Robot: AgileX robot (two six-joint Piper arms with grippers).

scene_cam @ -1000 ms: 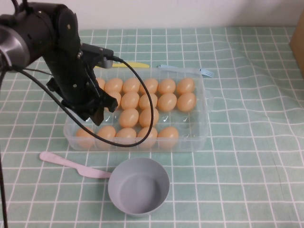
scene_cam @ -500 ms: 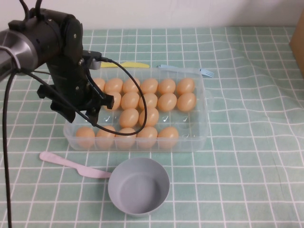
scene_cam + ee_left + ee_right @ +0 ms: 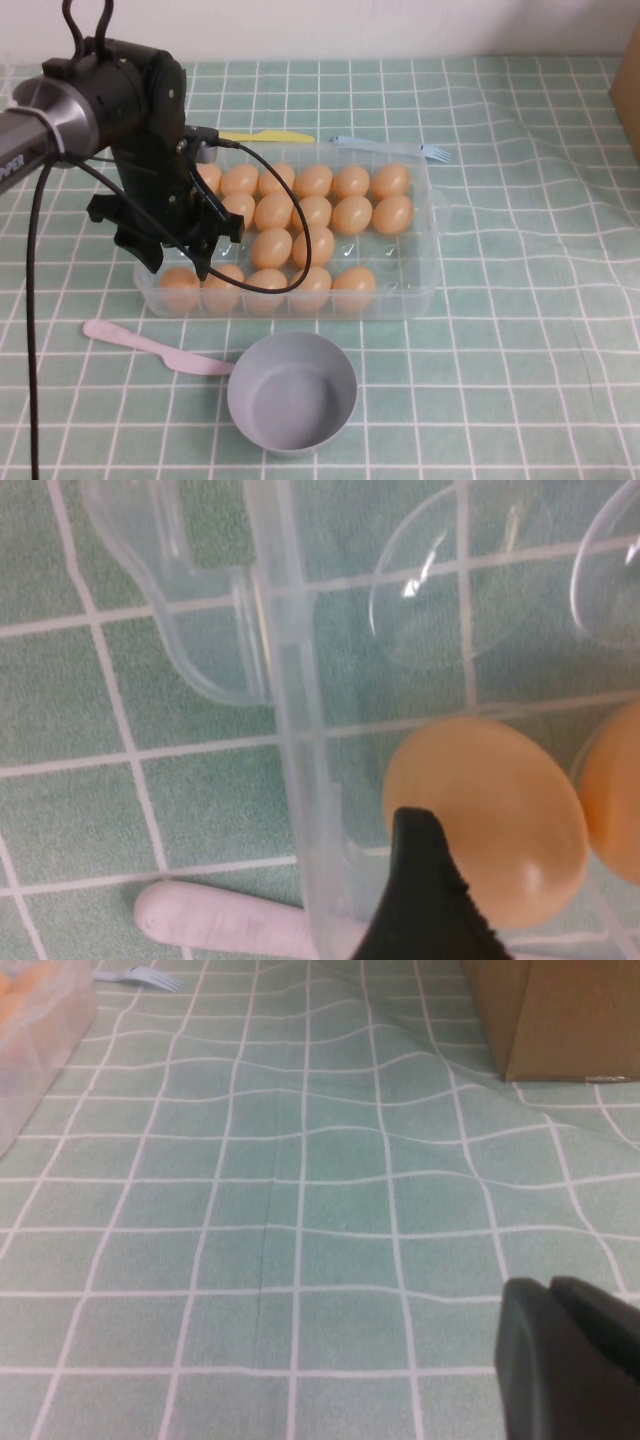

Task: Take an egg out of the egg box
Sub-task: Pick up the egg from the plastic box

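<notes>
The clear egg box [image 3: 432, 250] holds many pale orange eggs in its hollows. My left gripper [image 3: 175, 263] hangs open over the box's front left corner, just above the corner egg [image 3: 180, 288]. In the left wrist view one black fingertip [image 3: 418, 880] sits against the left side of that egg [image 3: 500, 810], inside the box wall [image 3: 290, 710]; the other finger is out of view. My right gripper [image 3: 553, 1305] is shut and empty, low over bare tablecloth, away from the box.
A grey-blue bowl [image 3: 292, 392] stands in front of the box. A pink plastic knife [image 3: 150, 345] lies to its left. A yellow utensil [image 3: 265, 136] and a blue fork [image 3: 400, 146] lie behind the box. A cardboard box [image 3: 560, 1010] stands at the far right.
My left gripper has moved left and toward the front, from the second row to the box's front left corner, and come lower over the corner egg.
</notes>
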